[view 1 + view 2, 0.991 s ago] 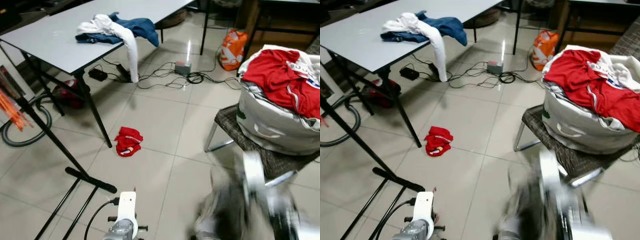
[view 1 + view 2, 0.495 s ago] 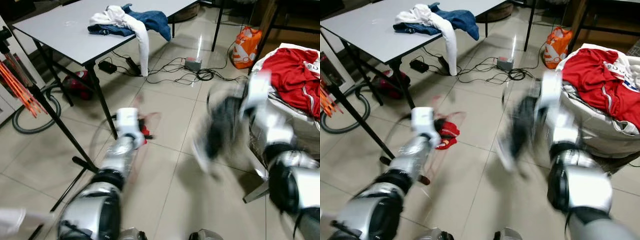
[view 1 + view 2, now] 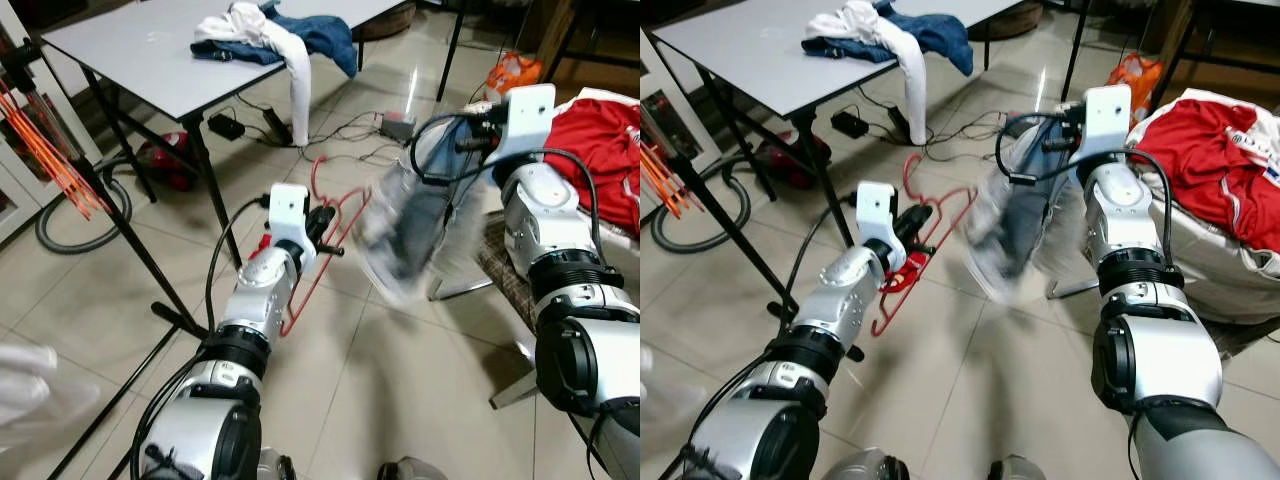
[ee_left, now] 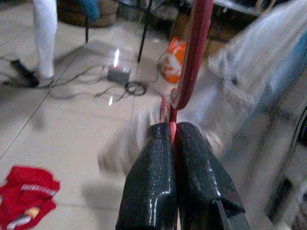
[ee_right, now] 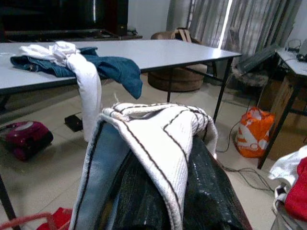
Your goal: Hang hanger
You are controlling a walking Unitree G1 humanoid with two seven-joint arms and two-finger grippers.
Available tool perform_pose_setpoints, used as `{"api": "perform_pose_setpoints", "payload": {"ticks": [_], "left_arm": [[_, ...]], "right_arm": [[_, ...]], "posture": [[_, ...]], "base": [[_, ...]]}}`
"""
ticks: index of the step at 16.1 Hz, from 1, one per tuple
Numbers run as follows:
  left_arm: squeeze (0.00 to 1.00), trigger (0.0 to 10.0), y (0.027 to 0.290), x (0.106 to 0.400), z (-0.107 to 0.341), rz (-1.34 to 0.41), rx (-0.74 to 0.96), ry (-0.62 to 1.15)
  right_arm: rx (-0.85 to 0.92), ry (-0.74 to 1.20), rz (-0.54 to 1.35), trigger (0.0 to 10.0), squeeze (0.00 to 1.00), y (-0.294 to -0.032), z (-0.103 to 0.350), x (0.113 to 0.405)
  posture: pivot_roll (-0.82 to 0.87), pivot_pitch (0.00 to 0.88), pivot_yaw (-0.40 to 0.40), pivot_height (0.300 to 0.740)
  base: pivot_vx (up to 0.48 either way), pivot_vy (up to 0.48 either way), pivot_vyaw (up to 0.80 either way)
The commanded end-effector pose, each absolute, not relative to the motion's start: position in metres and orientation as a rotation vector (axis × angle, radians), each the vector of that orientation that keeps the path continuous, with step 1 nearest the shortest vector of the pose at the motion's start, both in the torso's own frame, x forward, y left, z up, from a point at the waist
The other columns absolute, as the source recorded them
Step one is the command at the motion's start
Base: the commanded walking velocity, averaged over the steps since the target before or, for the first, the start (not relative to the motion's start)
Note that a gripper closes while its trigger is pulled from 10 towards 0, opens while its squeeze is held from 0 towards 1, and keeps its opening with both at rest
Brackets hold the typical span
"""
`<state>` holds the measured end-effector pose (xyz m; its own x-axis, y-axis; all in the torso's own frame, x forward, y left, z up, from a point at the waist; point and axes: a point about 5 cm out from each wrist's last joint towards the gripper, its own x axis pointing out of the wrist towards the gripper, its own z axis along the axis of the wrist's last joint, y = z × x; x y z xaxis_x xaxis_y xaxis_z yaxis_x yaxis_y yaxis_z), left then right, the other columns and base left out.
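Red wire hanger (image 3: 325,235), judged light, stiff and thin, held mid-air by the closed left claw (image 4: 178,143) near its hook; soft blue and white garment (image 3: 1015,225) draped over the right claw (image 5: 158,191), fingers hidden.

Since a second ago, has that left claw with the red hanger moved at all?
Yes. The left gripper has risen from low near the frame's bottom edge, carrying the red hanger forward, level with the table's near leg.
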<state>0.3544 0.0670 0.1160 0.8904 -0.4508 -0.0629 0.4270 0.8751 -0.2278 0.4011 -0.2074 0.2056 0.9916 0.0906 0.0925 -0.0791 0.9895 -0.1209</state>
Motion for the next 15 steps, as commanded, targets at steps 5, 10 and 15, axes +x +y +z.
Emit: {"api": "perform_pose_setpoints", "payload": {"ticks": [5,10,15], "left_arm": [[0.00,10.0,0.059,0.344,0.158,-0.580,-0.269,0.004],[0.00,10.0,0.060,0.332,0.170,-0.618,-0.283,0.011],[0.00,10.0,0.060,0.325,0.167,-0.623,-0.296,0.044]], "right_arm": [[-0.184,-0.236,0.037,0.0,0.00,-0.215,0.232,0.401],[-0.320,-0.165,-0.018,0.0,0.00,-0.225,0.214,0.399],[-0.374,-0.117,-0.071,0.0,0.00,-0.236,0.203,0.396]], "posture": [[-0.09,0.000,0.048,0.740],[-0.07,0.000,0.047,0.740],[-0.07,0.000,0.046,0.740]], "base": [[0.000,0.000,0.00],[0.000,0.000,0.00],[0.000,0.000,0.00]]}}
